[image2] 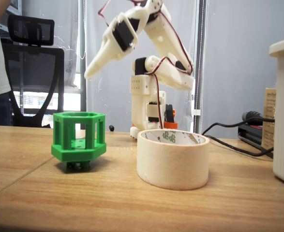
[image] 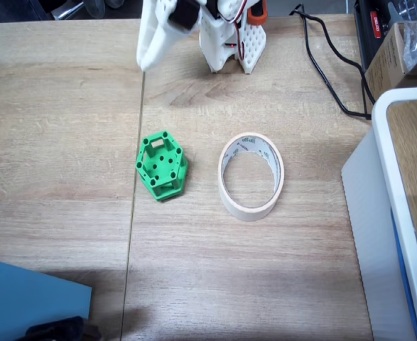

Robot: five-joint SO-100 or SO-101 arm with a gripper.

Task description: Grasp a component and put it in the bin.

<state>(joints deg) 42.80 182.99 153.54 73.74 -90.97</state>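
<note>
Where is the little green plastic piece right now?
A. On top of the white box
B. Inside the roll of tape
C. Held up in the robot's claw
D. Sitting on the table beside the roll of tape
D: in both fixed views the green piece stands on the wooden table, apart from the tape roll, while the gripper hangs in the air above it, holding nothing.

black office chair point(image2: 33, 72) before a bright window point(image2: 45, 104), wooden table point(image2: 132, 203).
</note>
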